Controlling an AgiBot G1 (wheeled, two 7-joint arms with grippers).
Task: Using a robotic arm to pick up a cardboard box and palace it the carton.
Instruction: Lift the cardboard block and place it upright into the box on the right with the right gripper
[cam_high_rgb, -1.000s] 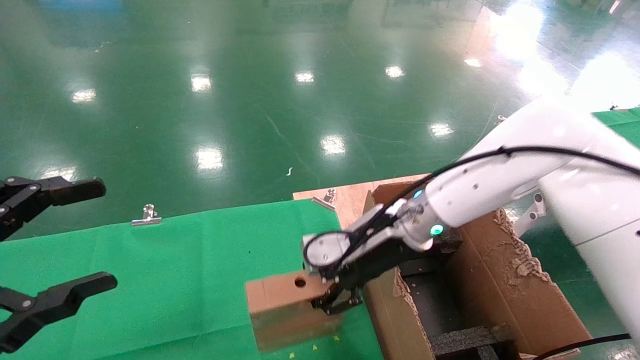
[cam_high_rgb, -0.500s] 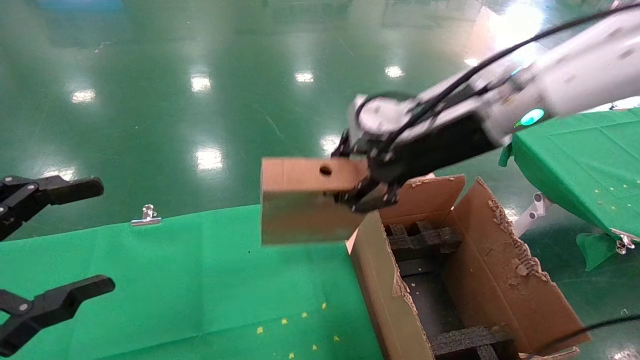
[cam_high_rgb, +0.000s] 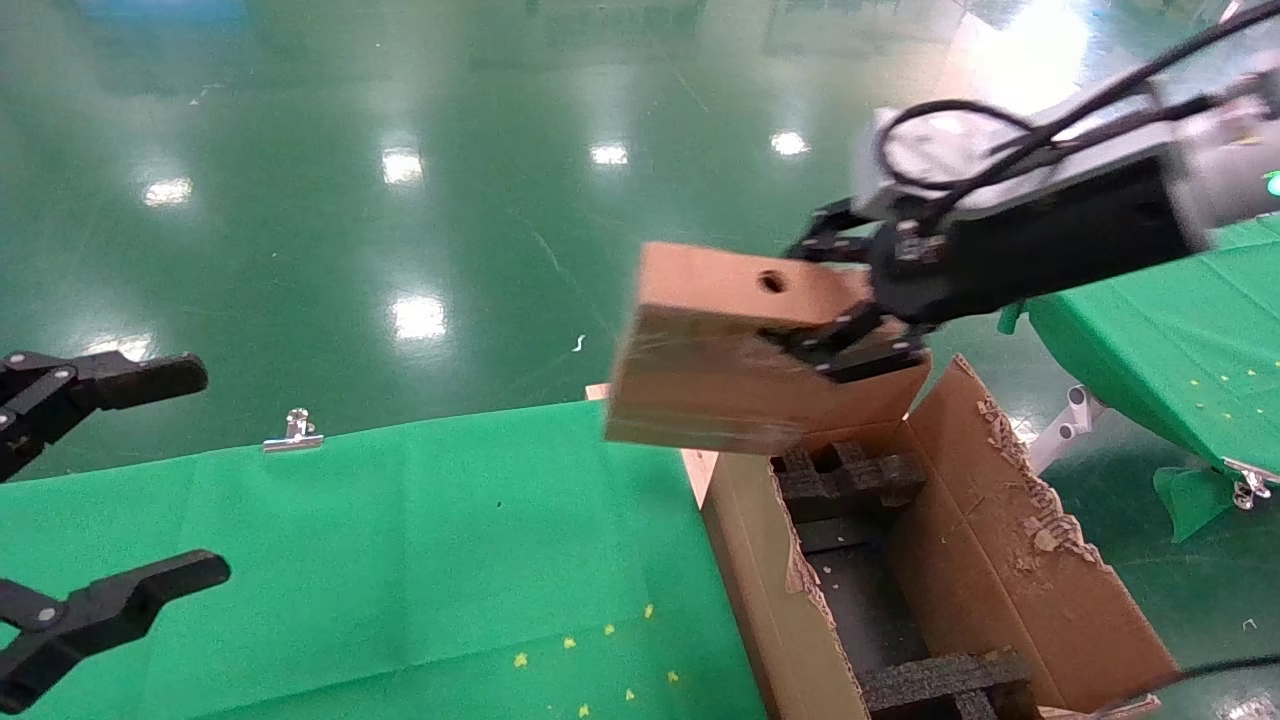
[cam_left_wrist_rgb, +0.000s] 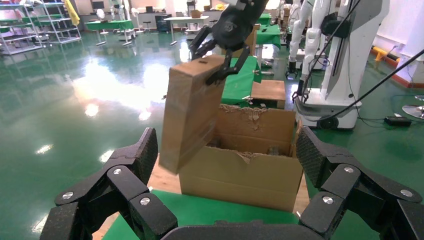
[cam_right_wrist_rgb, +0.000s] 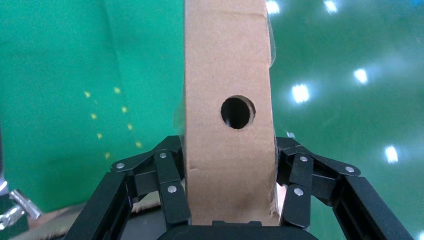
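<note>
Box (cam_high_rgb: 720, 365): clamped in right pincer (cam_high_rgb: 850, 320), risen off the tabletop (cam_high_rgb: 400, 540) within the last second and carried to the right, now tilted above carton (cam_high_rgb: 960, 560), lowering remains; left pincer (cam_high_rgb: 100, 480) spread, parked at left edge.

Matt brown cardboard box (cam_high_rgb: 740, 360), ragged corrugated carton (cam_high_rgb: 1000, 560), smooth green cloth (cam_high_rgb: 400, 560), glossy floor (cam_high_rgb: 400, 200).

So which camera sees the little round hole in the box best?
The right wrist view: the hole faces the camera on the cardboard box held by the right gripper. The head view shows it small; the left wrist view doesn't clearly show it.
</note>
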